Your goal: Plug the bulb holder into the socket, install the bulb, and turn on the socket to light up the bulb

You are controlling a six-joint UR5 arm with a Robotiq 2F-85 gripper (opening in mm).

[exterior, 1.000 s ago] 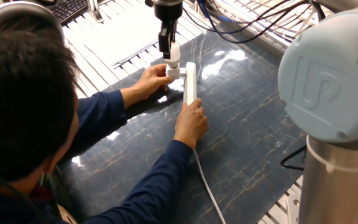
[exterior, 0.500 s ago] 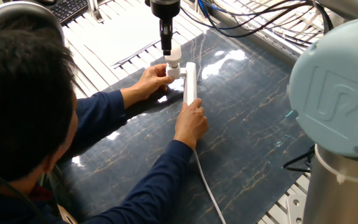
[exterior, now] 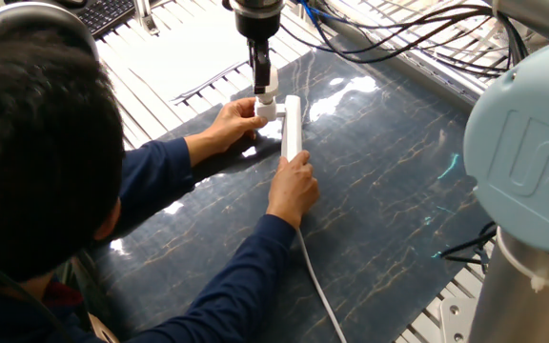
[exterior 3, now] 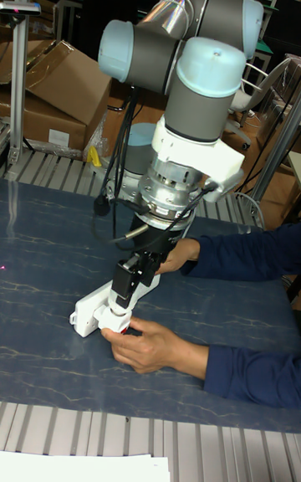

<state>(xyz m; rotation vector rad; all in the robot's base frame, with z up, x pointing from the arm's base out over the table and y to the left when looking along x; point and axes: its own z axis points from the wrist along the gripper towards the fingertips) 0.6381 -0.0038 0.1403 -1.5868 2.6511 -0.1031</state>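
While hand-steadied, gripper [exterior: 264, 84] around bulb [exterior: 267, 94]

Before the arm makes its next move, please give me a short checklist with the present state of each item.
1. Socket held steady: ok, both of the person's hands rest at it on the dark mat.
2. Claw gripping the bulb: cannot tell, the closure is not clear.
3. Bulb above the bulb holder: ok, it stands right over it.
4. Bulb fully seated: cannot tell.
5. Fingers away from the claw: not ok, one hand touches the holder just under it.
6. Bulb lit: not ok, no glow visible.
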